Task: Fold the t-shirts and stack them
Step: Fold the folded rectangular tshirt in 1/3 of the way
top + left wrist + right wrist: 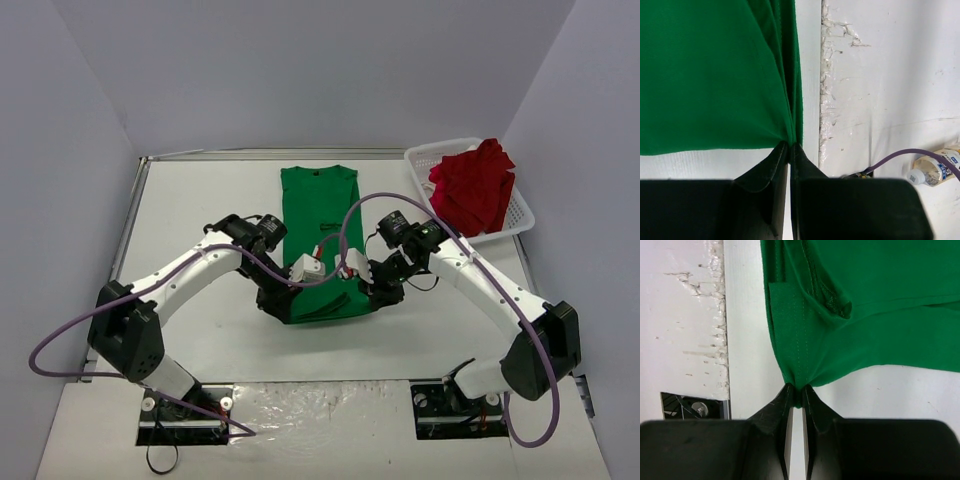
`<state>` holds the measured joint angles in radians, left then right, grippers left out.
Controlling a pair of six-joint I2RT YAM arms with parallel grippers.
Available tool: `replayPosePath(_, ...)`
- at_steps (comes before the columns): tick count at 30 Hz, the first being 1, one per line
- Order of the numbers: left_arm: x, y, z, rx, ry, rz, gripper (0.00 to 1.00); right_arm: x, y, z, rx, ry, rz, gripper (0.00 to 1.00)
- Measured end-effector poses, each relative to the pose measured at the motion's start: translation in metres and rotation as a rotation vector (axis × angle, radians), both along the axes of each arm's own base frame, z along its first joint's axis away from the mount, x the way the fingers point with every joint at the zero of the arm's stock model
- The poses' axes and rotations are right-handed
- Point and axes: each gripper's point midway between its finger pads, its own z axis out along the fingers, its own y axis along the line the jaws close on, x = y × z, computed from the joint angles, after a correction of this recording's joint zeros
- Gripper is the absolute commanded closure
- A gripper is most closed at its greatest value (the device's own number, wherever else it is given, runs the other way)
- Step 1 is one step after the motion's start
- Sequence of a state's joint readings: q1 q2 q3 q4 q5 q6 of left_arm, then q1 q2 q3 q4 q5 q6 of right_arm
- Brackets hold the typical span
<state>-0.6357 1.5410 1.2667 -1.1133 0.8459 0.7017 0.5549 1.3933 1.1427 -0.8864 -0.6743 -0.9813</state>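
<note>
From above, both wrists cover the near hem of the green t-shirt [318,205], so the jaw tips are hidden there. The wrist views show the left jaws and the right jaws each clenched on a pinch of that hem, with cloth spreading ahead of the tips and off to one side over the tabletop [200,200]. The red t-shirt [473,187] sits bunched in the white basket [425,158], lower part behind its wall, well beyond the right jaws

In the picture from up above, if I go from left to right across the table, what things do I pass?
left gripper → green t-shirt → right gripper → red t-shirt
</note>
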Motion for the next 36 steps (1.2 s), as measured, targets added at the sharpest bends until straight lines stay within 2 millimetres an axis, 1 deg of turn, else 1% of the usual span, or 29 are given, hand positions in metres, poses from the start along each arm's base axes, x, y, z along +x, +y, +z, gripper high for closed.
replayPosePath(7,-0.005,0.001,0.008,0.003,-0.005,-0.02,0.98,-0.006,0.0,0.005,0.013,0.011,0.02,1.0)
replayPosePath(12,0.003,-0.001,0.011,0.013,-0.025,-0.011,0.98,-0.004,0.001,0.008,0.017,0.003,0.021,1.0)
replayPosePath(16,0.011,-0.003,0.016,0.013,-0.048,0.017,0.98,0.004,0.002,0.011,0.015,-0.013,0.01,1.0)
replayPosePath(21,0.031,-0.002,0.021,0.018,-0.09,0.073,0.98,0.021,0.004,0.013,0.014,-0.035,-0.012,1.0)
replayPosePath(28,0.063,-0.001,0.026,0.023,-0.139,0.147,0.98,0.055,0.006,0.013,0.013,-0.073,-0.056,1.0)
replayPosePath(32,0.076,-0.002,0.027,0.03,-0.158,0.168,0.98,0.072,0.007,0.018,0.016,-0.101,-0.074,1.0)
replayPosePath(36,0.094,-0.002,0.03,0.038,-0.177,0.192,0.98,0.093,0.009,0.021,0.014,-0.125,-0.085,1.0)
